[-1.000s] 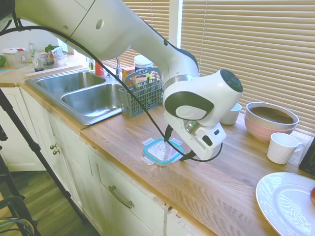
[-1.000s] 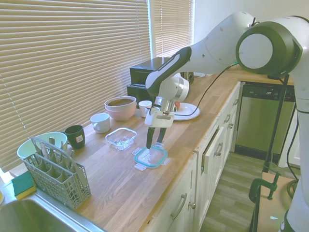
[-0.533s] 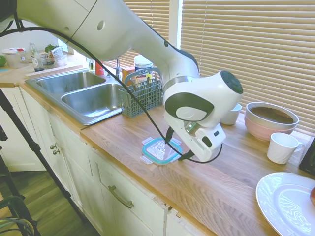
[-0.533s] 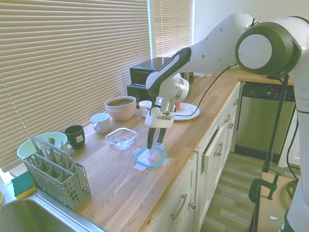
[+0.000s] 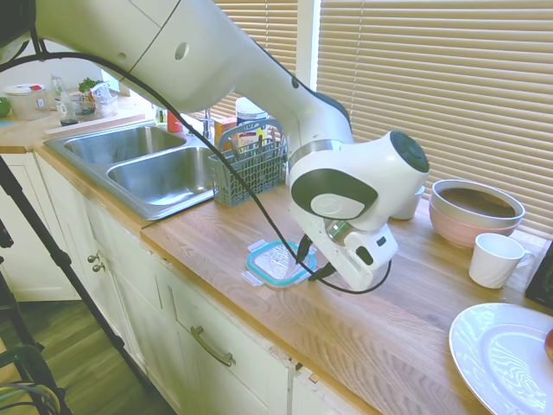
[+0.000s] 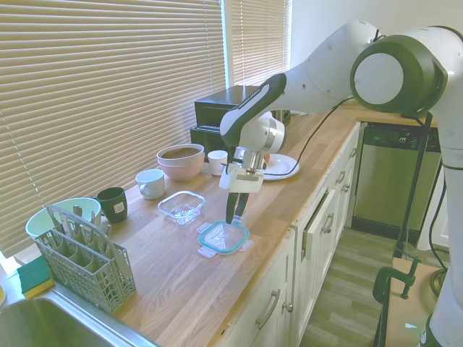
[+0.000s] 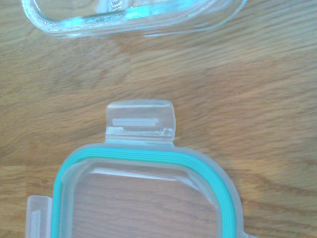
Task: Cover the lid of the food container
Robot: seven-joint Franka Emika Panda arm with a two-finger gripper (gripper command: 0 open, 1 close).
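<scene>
Long wooden countertop (image 6: 184, 285): slick and flat, so anything nudged will slide toward the front edge.

White robot arm (image 5: 216, 60): it reaches down low over the work spot. If you sweep it sideways carelessly, the wrist could clip nearby crockery.

Small shallow rounded-square clear glass food container (image 6: 181, 205): sits open and uncovered, just beside the lid on the window side. It's light, so an off-centre lid drop could push it away.

Flat clear plastic lid with a teal rim (image 6: 223, 238): lies on the counter near the front edge, apart from the container.

Gripper (image 6: 232, 217): down at the lid's rim on the side away from the sink. It's partly open here. A thin-edge grab may slip or tilt the lid.

Pale snap tab (image 7: 141, 121): it sticks out and could catch on the glass rim.
</scene>
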